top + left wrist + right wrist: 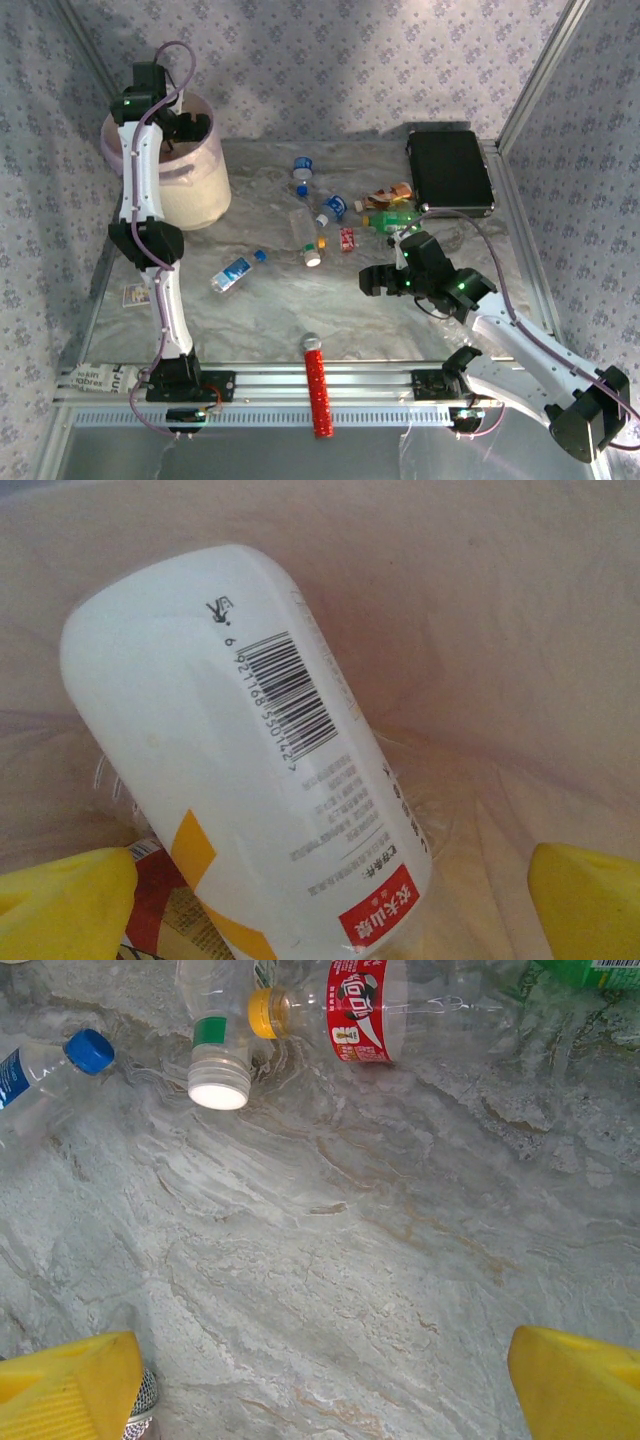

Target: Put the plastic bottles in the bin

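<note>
The bottles look empty or nearly so. I judge them light, thin-walled and easy to dent, with smooth round sides that could roll or squirt out of a pinch. I would take one across the middle of its body, at the label, with my fingers square to its long axis. The neck under the cap is stiffer but narrower, and easier to miss.

Most of them lie loose on the table [290, 300], in a scatter around the middle and towards the far right. In my right wrist view, the red-label bottle [360, 1000], the white-cap bottle [215, 1060] and the blue-cap bottle [40, 1070] lie on their sides ahead of me. All three are well beyond my fingertips.

My right gripper [320, 1385] hangs over bare table with its fingers spread wide. There is nothing between them and they touch nothing.

My left gripper [185, 125] is over the bin [195, 195], which stands at the far left of the table. Its fingers [60, 900] are also spread wide. Below them, inside the bin, a white bottle [230, 760] lies tilted against the pale wall, with a barcode on its label. As far as I can see it touches neither finger, so I hold nothing there. The edge of another label shows beneath it.
</note>
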Tool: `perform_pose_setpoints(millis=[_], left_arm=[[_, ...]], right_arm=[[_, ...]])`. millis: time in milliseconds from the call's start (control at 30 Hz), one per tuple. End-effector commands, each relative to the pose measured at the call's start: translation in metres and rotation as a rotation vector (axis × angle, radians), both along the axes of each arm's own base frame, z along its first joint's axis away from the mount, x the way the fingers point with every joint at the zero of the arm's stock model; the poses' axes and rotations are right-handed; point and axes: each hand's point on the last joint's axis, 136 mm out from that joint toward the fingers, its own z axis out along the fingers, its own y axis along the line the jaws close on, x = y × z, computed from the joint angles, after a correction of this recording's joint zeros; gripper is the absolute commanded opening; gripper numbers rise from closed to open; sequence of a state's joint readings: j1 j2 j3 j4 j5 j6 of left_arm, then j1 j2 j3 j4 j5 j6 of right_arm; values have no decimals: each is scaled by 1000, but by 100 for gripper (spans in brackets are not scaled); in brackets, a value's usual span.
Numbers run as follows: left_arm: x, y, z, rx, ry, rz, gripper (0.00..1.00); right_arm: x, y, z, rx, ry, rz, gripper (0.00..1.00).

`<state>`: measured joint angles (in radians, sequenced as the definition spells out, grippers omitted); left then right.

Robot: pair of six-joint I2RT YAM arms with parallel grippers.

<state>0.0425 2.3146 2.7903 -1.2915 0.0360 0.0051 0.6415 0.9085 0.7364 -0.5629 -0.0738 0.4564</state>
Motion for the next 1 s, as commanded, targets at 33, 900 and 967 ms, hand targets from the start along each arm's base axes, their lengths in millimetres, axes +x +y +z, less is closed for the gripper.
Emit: perform_pose_setpoints(millis=[33,900,967], left_arm=[[-27,-8,62,18,-111,-30,100],[-157,-159,173,115,-313,-370,100],[-160,-173,173,113,-319,-407,100]], right_arm=[[-3,-6,1,-5,7,-19,96],[-85,-165,-20,-314,545,-639,98],[-89,-163,-29,-286,594,-648,99]])
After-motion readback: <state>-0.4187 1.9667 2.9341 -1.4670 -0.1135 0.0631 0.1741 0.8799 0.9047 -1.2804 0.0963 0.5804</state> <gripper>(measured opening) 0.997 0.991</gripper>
